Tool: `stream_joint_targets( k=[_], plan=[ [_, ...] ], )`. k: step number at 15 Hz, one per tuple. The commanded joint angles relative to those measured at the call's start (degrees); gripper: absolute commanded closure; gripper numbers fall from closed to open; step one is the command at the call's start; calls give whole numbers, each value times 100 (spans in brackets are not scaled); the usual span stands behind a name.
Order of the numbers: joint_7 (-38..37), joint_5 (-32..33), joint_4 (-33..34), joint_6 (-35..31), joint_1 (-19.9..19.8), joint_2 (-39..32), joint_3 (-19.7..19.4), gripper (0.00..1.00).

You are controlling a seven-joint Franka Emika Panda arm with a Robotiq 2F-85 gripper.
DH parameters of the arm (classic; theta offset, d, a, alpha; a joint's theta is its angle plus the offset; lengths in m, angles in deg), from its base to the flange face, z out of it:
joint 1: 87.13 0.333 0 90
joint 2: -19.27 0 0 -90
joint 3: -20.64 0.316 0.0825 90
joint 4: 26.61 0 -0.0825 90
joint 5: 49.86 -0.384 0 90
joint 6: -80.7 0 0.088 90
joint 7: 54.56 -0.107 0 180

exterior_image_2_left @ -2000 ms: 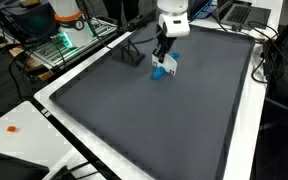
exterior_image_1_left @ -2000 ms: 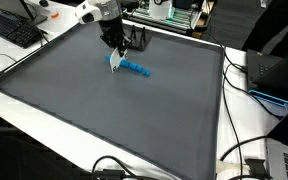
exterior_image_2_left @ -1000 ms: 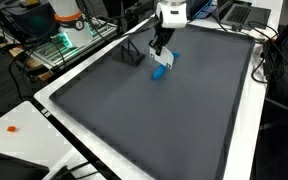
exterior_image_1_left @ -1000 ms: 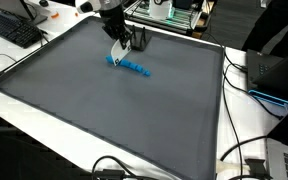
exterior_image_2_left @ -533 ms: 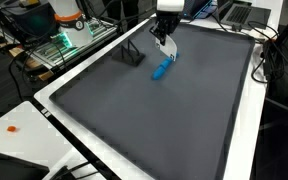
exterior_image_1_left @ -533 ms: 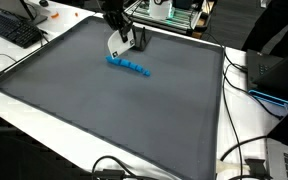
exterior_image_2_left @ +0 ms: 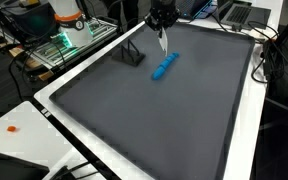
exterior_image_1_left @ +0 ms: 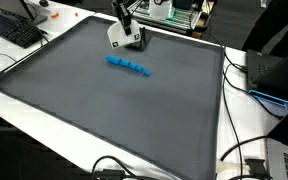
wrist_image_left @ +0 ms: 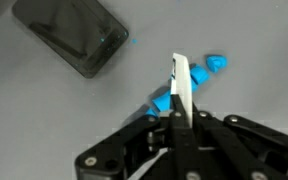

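My gripper (exterior_image_1_left: 121,22) hangs above the far part of the grey mat (exterior_image_1_left: 104,110), shut on a thin white flat piece (exterior_image_1_left: 114,36) that dangles below the fingers. In the wrist view the gripper (wrist_image_left: 179,118) pinches the white piece (wrist_image_left: 181,78) edge-on. A blue string of small blocks (exterior_image_1_left: 129,67) lies flat on the mat below, apart from the gripper. It also shows in an exterior view (exterior_image_2_left: 164,68) and in the wrist view (wrist_image_left: 209,70), partly hidden behind the white piece. The gripper (exterior_image_2_left: 162,18) and the white piece (exterior_image_2_left: 163,42) show in the same exterior view.
A small dark stand (exterior_image_2_left: 132,55) stands on the mat near the blue string, also in the wrist view (wrist_image_left: 72,38). A keyboard (exterior_image_1_left: 12,28), cables (exterior_image_1_left: 242,150) and a laptop (exterior_image_1_left: 279,70) lie around the mat's raised edge. A green-lit rack (exterior_image_2_left: 64,40) stands beside it.
My gripper has risen from the blue string and moved toward the mat's far edge, carrying the white piece. The blue string stays flat on the mat.
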Motion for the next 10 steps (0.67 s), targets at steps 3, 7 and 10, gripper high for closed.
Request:
stream_joint_targets(
  k=[3,7,10],
  plan=[
    [-1243,-443,-952,-277,-4,663,-46,99],
    [-1744,-633,-1590,-878,-22,979,-12,99],
    [-1984,-696,-2042,-1357,-32,1146,9,99]
  ],
)
